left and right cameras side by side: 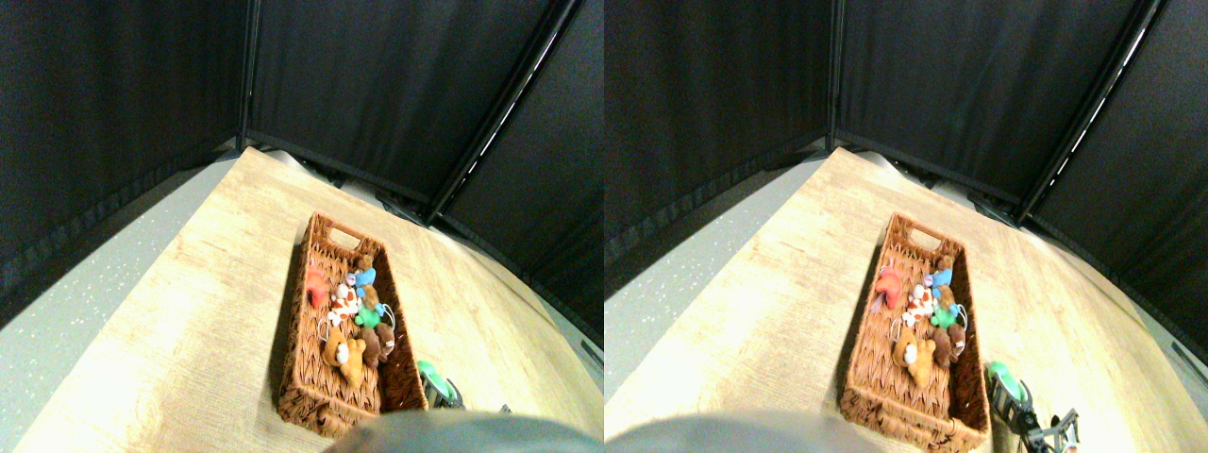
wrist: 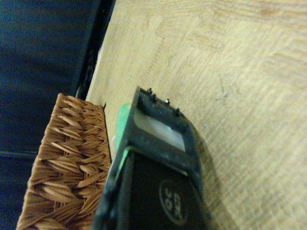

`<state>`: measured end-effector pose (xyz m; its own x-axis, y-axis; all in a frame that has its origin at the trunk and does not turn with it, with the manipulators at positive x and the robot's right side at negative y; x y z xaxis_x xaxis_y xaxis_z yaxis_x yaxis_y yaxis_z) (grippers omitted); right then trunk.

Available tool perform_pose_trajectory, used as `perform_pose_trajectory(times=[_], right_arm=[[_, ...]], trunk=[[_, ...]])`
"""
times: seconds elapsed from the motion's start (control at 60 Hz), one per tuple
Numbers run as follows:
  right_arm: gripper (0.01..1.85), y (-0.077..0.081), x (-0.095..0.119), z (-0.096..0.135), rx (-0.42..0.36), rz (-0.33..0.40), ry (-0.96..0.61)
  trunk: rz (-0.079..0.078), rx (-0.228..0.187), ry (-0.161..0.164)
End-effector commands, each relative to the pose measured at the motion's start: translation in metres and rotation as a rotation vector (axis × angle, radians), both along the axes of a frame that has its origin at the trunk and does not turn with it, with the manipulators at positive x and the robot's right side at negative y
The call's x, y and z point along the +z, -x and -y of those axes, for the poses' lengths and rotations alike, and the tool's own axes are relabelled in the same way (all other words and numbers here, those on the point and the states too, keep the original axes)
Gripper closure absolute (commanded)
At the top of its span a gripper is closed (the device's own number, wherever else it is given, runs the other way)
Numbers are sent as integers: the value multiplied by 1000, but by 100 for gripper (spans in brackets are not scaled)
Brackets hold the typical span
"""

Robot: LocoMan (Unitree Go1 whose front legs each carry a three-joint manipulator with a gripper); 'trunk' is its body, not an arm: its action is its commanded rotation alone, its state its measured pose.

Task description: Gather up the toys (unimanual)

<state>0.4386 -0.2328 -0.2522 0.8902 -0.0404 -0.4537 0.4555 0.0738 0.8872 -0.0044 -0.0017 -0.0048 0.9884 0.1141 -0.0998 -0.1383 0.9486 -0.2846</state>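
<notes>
A brown woven basket (left and right cameras side by side: 307, 382) stands lengthwise on the wooden table. Several toys lie inside it: a red one (left and right cameras side by side: 316, 286), a blue one (left and right cameras side by side: 363, 276), an orange-and-white one (left and right cameras side by side: 344, 300), a green one (left and right cameras side by side: 368, 318), a dark brown one (left and right cameras side by side: 379, 344) and a tan one (left and right cameras side by side: 344, 355). My right gripper (left and right cameras side by side: 445, 393) sits low on the table just to the right of the basket's near end. A green shape (left and right cameras side by side: 430, 375) shows at its tip; I cannot tell what it is. In the wrist view the dark jaw frame (wrist: 160, 103) lies beside the basket's outer wall (wrist: 67, 167), with a green strip (wrist: 123, 120) along it.
The light wooden table (left and right cameras side by side: 189, 311) spreads to the left and right of the basket. Black curtains (left and right cameras side by side: 377, 85) close off the back and sides. A grey floor strip (left and right cameras side by side: 75, 311) runs along the table's left edge.
</notes>
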Motion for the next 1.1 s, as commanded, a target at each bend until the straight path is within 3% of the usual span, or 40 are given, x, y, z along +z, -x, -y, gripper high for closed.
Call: perform_pose_trajectory(times=[0.017, 0.217, 0.233, 0.367, 0.417, 0.45, 0.667, 0.75, 1.1], right_arm=[[180, -2, 6, 0, -82, -4, 104], [180, -9, 31, -3, -113, 57, 192], [180, -10, 35, -3, -107, 64, 209], [180, -19, 52, -4, -99, 100, 167], [180, -24, 62, -6, -58, 128, 219], [180, -30, 69, -8, 17, 149, 218], [180, -54, 106, -30, 78, 214, 256], [180, -65, 122, -43, 159, 251, 260], [180, -80, 155, -87, 306, 299, 281]], trunk=[[-20, 6, 9], [-20, 5, 8], [-13, 0, 6], [-6, 1, 3], [-3, 0, 2], [0, -1, 2], [16, 9, 9], [20, 22, 20], [39, 78, 71]])
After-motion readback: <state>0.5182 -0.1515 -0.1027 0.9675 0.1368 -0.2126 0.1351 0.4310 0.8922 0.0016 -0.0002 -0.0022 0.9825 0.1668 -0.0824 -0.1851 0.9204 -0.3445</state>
